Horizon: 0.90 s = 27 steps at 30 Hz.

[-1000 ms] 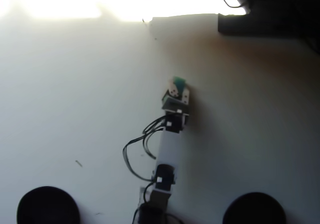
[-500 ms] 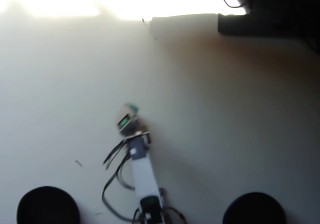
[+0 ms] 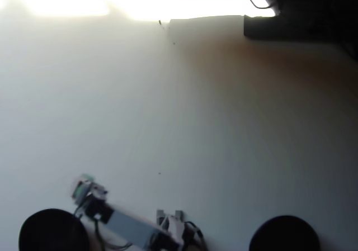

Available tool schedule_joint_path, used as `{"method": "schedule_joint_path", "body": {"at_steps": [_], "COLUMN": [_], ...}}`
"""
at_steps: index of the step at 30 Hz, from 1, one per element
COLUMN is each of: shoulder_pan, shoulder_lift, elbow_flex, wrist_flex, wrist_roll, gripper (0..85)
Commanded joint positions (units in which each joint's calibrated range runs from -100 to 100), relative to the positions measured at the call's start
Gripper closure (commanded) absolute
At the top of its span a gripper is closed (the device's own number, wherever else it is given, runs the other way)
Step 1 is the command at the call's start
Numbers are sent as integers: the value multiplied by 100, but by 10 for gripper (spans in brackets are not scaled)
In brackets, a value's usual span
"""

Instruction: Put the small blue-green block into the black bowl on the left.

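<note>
I look down from the overhead view at my arm (image 3: 131, 227). It lies low across the bottom of the picture and points to the left. Its tip is at the lower left, just above and to the right of the black bowl (image 3: 53, 230).

The fingers (image 3: 83, 185) are a small blurry pale lump. I see a bit of green on them, and that could be the small blue-green block (image 3: 78, 190). It is too fuzzy for me to be sure. I cannot tell if the fingers are open or closed, or if they hold the block.

The block, if that is it, is up by the fingers. It is near the rim of the black bowl but not inside it. The bowl looks all dark inside.

A second black bowl (image 3: 284, 234) sits at the lower right, well apart from the arm. The table (image 3: 224, 128) is pale, with bright glare along the top edge. Black wires (image 3: 100, 234) hang by the arm.
</note>
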Motion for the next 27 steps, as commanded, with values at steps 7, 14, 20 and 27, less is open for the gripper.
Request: {"method": "schedule_joint_path", "body": {"at_steps": [7, 14, 20, 27], "shoulder_pan": [1216, 1578, 1758, 1773], "shoulder_lift": [1624, 3456, 3702, 3659], "elbow_flex": [2060, 4269, 4399, 4140], "wrist_flex": [-1252, -2087, -2265, -2355], "wrist_roll": [444, 567, 571, 386], "gripper": [828, 828, 827, 541]}}
